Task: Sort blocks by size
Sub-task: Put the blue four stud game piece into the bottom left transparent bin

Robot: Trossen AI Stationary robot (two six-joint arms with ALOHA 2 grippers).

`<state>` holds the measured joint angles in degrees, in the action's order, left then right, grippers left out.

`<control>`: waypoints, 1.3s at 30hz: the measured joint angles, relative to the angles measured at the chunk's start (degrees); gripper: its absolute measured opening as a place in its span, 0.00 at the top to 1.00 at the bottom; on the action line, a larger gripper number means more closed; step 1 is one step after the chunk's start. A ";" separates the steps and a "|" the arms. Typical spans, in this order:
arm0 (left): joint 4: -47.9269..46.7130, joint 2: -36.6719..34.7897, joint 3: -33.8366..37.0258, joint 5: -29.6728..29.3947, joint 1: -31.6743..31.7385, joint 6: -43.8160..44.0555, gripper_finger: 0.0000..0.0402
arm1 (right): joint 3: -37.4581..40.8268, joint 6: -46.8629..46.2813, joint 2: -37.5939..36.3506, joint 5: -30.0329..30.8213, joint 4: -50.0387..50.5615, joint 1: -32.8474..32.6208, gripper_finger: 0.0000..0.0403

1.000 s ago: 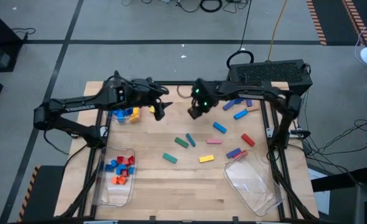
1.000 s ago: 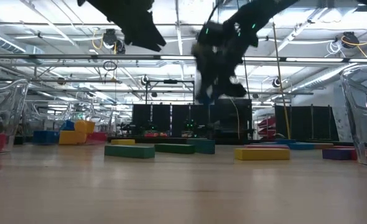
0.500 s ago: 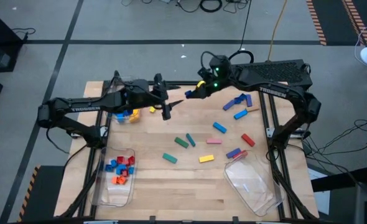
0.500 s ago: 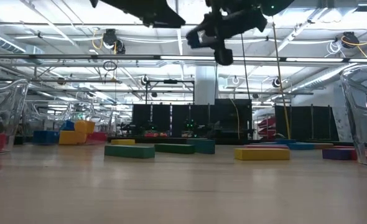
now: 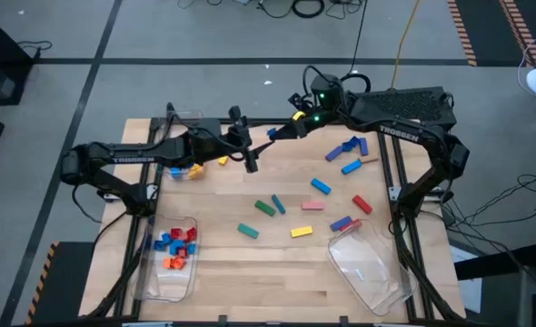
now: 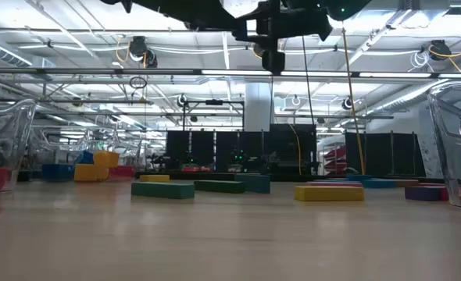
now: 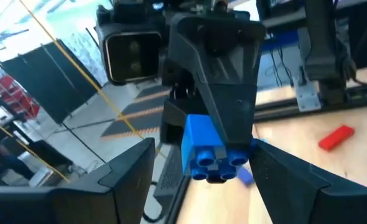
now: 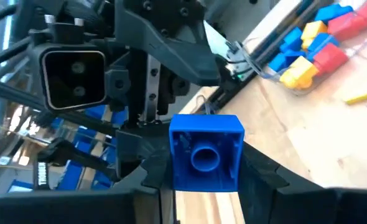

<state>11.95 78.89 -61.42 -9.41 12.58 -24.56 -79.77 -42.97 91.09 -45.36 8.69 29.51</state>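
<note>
High above the table's far middle, my right gripper (image 5: 277, 133) is shut on a small blue block (image 8: 205, 152). My left gripper (image 5: 253, 143) faces it, open; its fingers (image 7: 130, 180) stand on either side of the block's studded end (image 7: 209, 163), apart from it. Loose blocks lie flat on the table: green ones (image 5: 265, 207), a yellow one (image 5: 301, 232), a pink one (image 5: 312, 205), a red one (image 5: 362, 203) and blue ones (image 5: 345, 150). My right gripper pinches the blue block by two opposite sides (image 8: 174, 163) between its two fingers. The fingers lie about level and point toward the table's left. The block is lifted clear of the table, its hollow underside toward my right wrist, its studs toward my left gripper.
A clear bin (image 5: 150, 272) at the near left holds small red, blue and orange blocks. Another bin (image 5: 170, 123) at the far left holds yellow and blue ones. A third clear bin (image 5: 368, 268) lies at the near right. A small yellow piece (image 5: 223, 161) lies beside the far left bin.
My right gripper has risen with the blue block, gone toward the far edge and tipped from pointing down to about level, facing my left gripper. My left gripper has moved toward the table's right, toward the block, and rolled.
</note>
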 joint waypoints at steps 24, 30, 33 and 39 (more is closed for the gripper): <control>3.24 0.66 -0.05 2.41 -0.09 0.21 0.56 | 0.00 -2.88 0.04 -2.51 -4.39 0.32 0.73; 3.27 0.67 -0.05 2.91 -0.28 1.18 0.61 | 0.00 -4.86 0.04 -2.77 -4.81 0.32 0.73; 3.25 0.62 -0.05 2.54 -0.35 2.83 0.62 | 0.00 -6.73 0.04 -2.84 -5.22 0.29 0.64; -5.86 -3.75 -1.42 -4.82 -0.50 10.84 0.62 | 0.11 -6.88 -1.58 -0.79 -3.33 1.38 0.28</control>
<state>6.10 75.14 -62.83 -14.23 12.07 -13.72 -79.66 -49.86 89.51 -46.15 5.36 30.90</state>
